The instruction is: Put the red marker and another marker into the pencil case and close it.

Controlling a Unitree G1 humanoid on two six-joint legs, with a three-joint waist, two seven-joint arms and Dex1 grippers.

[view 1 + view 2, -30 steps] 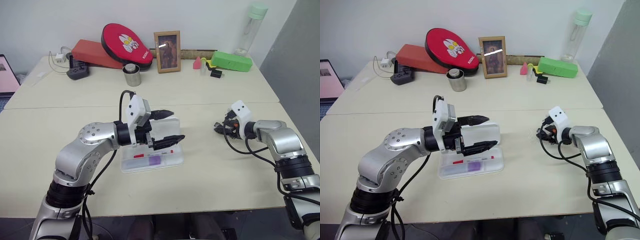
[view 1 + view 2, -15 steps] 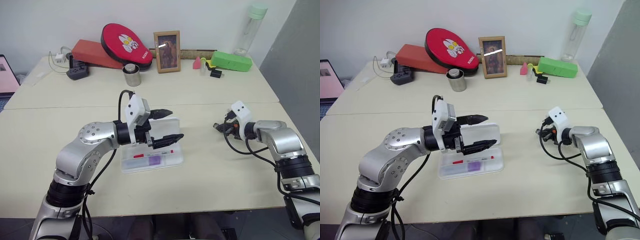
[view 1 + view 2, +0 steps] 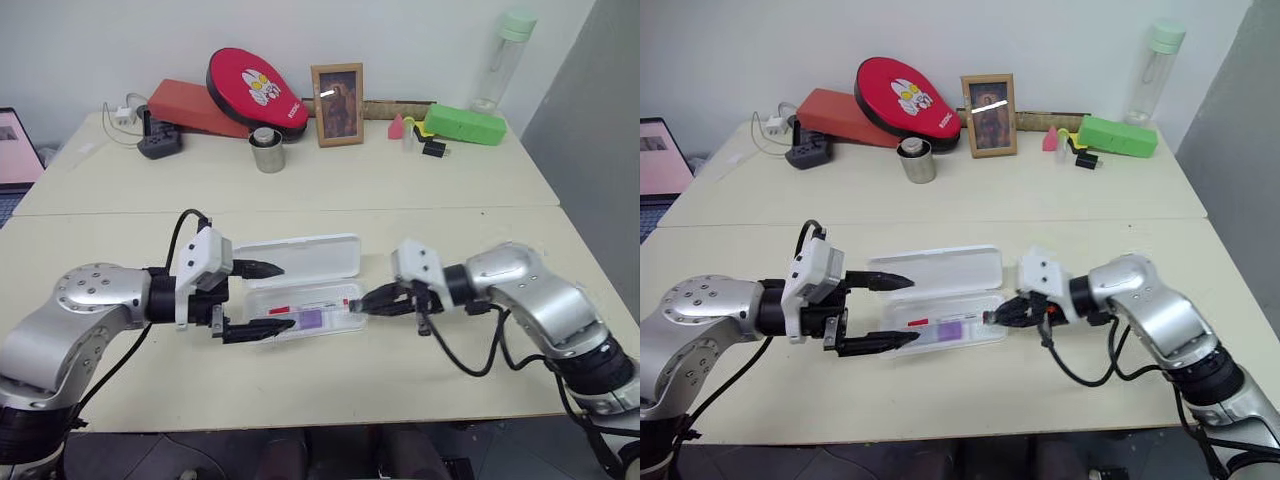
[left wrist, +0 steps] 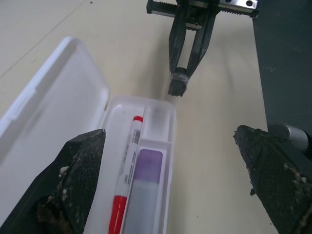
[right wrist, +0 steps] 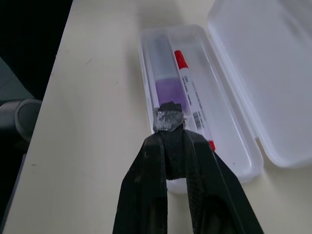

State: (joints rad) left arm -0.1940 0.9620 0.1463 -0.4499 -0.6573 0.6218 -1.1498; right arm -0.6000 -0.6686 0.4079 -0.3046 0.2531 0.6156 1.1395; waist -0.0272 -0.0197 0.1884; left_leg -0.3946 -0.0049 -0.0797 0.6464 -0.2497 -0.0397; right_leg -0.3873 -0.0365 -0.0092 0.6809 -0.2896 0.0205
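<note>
1. Left end effector [image 3: 262, 298], fingers spread wide, holding nothing, at the left end of the pencil case [image 3: 340, 322].
2. Pencil case lies open on the desk [image 3: 300, 180], lid [image 3: 297, 257] folded back flat.
3. Red marker [image 4: 126, 170] and purple marker [image 4: 144, 180] lie side by side in the tray.
4. Right end effector [image 3: 364, 303] at the case's right end, fingers pinched on a small dark grey piece [image 5: 168, 118].

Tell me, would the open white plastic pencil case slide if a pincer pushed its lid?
Probably. The flat white plastic pencil case looks thin and light, holding just two markers, on a smooth beige table. Its folded-back lid seems stiff and should swing shut.
</note>
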